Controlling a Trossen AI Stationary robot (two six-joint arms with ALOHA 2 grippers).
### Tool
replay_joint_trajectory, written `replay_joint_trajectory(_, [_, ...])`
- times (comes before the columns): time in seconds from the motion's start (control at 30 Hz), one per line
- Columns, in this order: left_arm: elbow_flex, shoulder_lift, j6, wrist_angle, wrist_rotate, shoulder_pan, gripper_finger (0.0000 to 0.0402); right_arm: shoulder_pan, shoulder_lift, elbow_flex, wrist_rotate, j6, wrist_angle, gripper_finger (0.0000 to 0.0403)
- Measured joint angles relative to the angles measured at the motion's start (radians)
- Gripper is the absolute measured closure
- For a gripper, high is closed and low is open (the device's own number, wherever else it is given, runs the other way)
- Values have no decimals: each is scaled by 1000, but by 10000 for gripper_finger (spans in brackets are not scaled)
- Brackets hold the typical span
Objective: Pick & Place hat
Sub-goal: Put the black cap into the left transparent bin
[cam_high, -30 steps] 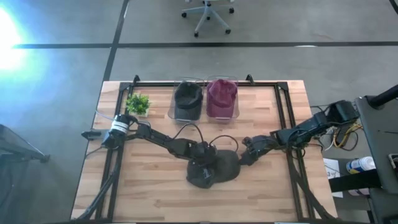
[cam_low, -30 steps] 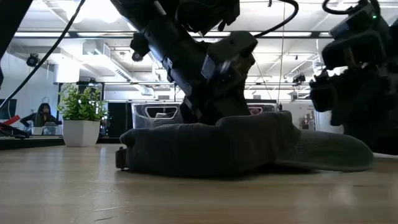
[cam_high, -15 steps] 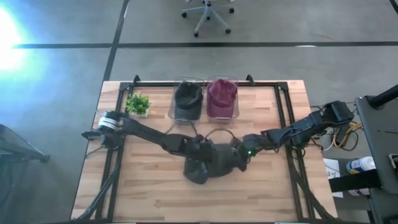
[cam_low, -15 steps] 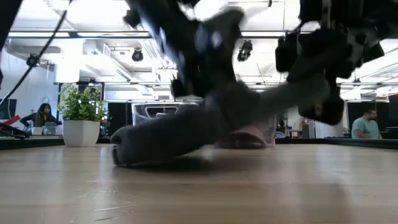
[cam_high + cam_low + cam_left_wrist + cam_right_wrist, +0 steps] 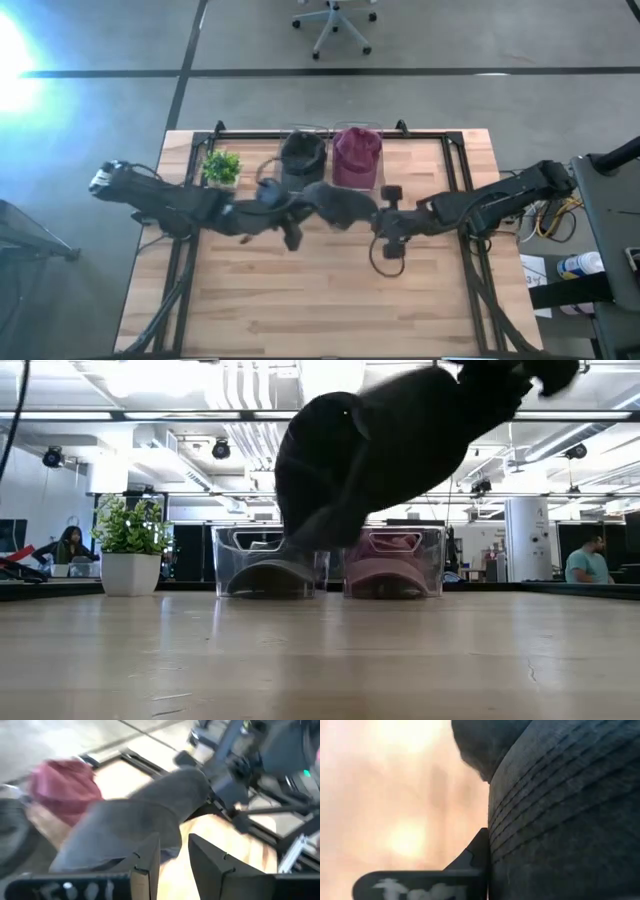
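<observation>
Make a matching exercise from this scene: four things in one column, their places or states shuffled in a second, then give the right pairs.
Things:
1. grey hat
2. maroon hat
3. black hat
4. potted plant

Places or states:
A. on the table near its far left corner
B. in the right compartment of the clear bin
C. lifted off the table, held by the right gripper
D. in the left compartment of the clear bin

Pairs: 1-C, 2-B, 3-D, 4-A

The right gripper alone grips a side of the grey hat.
</observation>
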Motion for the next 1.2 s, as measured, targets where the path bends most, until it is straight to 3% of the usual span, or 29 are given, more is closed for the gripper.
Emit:
replay_joint_trajectory(0.13, [-1,-64,-35,-18,-132,-38,305,70,88,93,305,-346,-209,389])
replay_joint_trajectory(0.23, [-1,-70,-61,-17,-143,-43,305,135,138,97,410,-569,-232,389])
replay_joint_trajectory(0.43, [-4,29,-157,-18,4,-31,305,243,181,53,413,-666,-187,389])
replay_joint_trajectory(0.63, [-5,269,-248,31,259,8,305,328,248,-30,367,-686,-168,389])
replay_joint_trajectory(0.77, [-6,436,-203,247,391,34,305,380,284,-52,365,-745,-122,389])
replay_joint_trajectory(0.9, [-5,558,-196,536,617,55,305,408,286,-33,395,-773,-112,390])
replay_joint_trajectory(1.2, [60,656,-167,521,677,53,305,407,232,79,549,-756,-76,390])
